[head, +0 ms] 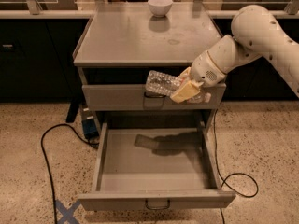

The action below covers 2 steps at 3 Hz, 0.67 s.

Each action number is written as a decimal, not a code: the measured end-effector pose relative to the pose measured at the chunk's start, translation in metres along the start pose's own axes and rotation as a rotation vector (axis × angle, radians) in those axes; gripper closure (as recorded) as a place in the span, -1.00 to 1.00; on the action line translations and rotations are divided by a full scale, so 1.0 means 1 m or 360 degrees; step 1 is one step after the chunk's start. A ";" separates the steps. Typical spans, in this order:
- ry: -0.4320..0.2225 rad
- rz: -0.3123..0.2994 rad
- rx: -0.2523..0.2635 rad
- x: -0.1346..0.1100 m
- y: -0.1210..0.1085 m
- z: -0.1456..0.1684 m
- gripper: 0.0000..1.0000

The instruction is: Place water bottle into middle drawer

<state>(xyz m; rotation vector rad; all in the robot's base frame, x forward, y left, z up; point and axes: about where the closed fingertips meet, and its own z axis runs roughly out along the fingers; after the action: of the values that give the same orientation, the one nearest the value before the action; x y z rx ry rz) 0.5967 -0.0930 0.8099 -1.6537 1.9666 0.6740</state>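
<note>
The water bottle (161, 83) is held off the surfaces, lying roughly level just below the front edge of the bench (126, 41), right of the middle of that edge. Its clear crinkled body points toward the left and crosses in front of the closed upper drawer front (112, 97). The gripper (185, 90) pinches the water bottle at its right end, with 1 tan finger (187, 91) showing across the plastic. The white arm (252, 36) reaches in from beyond the bench's right edge.

Directly beneath, the middle drawer (100, 164) is pulled well out past the bench's front edge, its grey tray open to view. A dark shadow (168, 143) of bottle and gripper falls on the tray floor near its back. The small loop handle (157, 204) sits at the lower edge of its front panel.

On the bench top, 1 white bowl (160, 6) stands near the back edge, right of the middle. On the floor, a black cable (46, 157) curls out by the bench's left front corner, and a blue tape cross (66, 212) lies in front of it.
</note>
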 end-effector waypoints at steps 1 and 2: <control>-0.0018 -0.0012 -0.0038 0.002 0.002 0.019 1.00; -0.0082 -0.0020 -0.0094 0.021 0.010 0.046 1.00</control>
<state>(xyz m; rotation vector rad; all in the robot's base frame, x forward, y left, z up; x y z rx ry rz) 0.5858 -0.0772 0.7622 -1.6653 1.9161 0.7694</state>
